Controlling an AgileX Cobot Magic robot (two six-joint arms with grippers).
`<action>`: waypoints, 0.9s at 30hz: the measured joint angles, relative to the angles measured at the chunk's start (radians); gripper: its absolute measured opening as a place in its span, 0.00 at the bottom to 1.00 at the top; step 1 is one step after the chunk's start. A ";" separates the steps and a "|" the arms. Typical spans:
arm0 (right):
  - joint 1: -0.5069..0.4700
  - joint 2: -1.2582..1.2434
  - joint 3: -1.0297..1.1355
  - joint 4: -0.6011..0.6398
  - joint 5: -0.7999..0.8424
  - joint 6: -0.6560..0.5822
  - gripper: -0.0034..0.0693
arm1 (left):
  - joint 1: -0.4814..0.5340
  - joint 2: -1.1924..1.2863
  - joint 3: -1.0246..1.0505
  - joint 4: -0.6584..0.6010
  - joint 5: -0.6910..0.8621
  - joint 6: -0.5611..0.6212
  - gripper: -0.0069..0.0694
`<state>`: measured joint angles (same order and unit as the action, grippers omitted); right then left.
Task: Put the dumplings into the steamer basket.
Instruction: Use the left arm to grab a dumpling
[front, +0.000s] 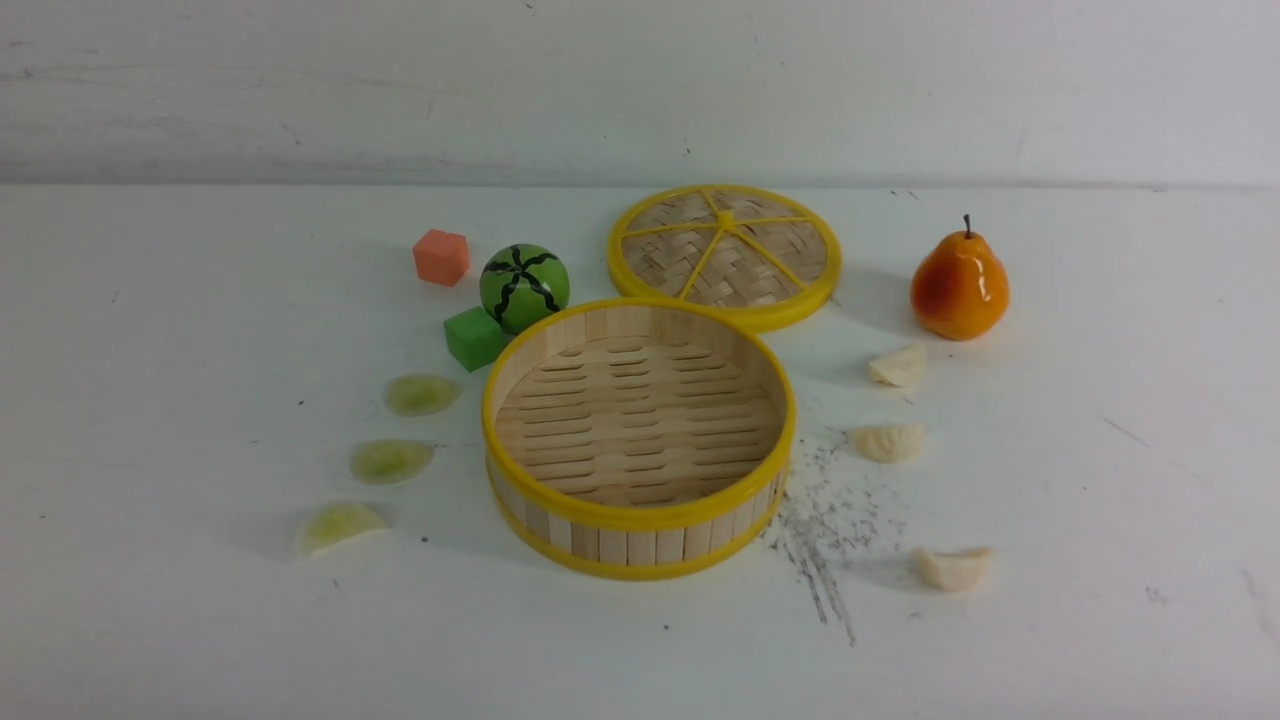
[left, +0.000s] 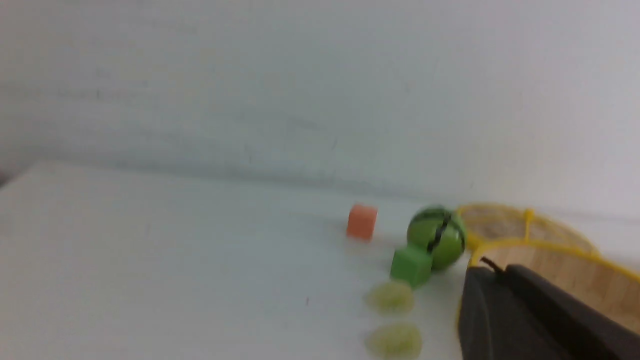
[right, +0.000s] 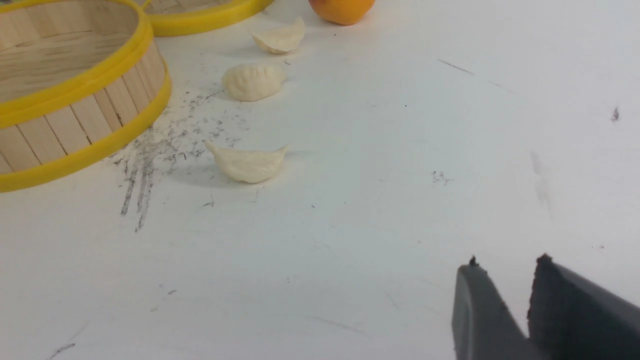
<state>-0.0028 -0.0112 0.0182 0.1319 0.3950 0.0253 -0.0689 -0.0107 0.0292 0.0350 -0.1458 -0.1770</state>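
The steamer basket (front: 640, 530) stands empty at the middle of the table. To its left, three pale green dumplings (front: 422, 394) (front: 390, 460) (front: 338, 524) lie in a row. Three cream-white dumplings (front: 898, 365) (front: 888, 442) (front: 955, 567) lie to its right. Neither gripper shows in the front view. In the left wrist view my left gripper (left: 492, 270) is shut and empty, beside the basket (left: 575, 270), with two green dumplings (left: 390, 297) (left: 395, 341) close by. My right gripper (right: 507, 262) is open and empty over bare table, short of the nearest white dumpling (right: 247, 165).
The woven lid (front: 725, 255) lies behind the basket. An orange pear (front: 958, 285) stands at the back right. A green striped ball (front: 524, 287), a green cube (front: 474, 338) and an orange cube (front: 441, 257) sit at the back left. Dark scuff marks (front: 820, 530) lie right of the basket.
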 joint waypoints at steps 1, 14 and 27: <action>0.000 0.000 0.000 0.000 0.000 0.000 0.27 | 0.000 0.000 0.000 0.000 -0.049 0.000 0.12; 0.000 0.000 0.000 0.000 0.000 0.000 0.30 | 0.000 0.000 0.000 -0.005 -0.355 -0.255 0.14; 0.000 0.000 0.000 0.000 0.000 0.000 0.31 | 0.000 0.080 -0.497 0.448 0.154 -0.937 0.14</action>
<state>-0.0028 -0.0112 0.0182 0.1319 0.3950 0.0253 -0.0689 0.0690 -0.4680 0.4835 0.0079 -1.1136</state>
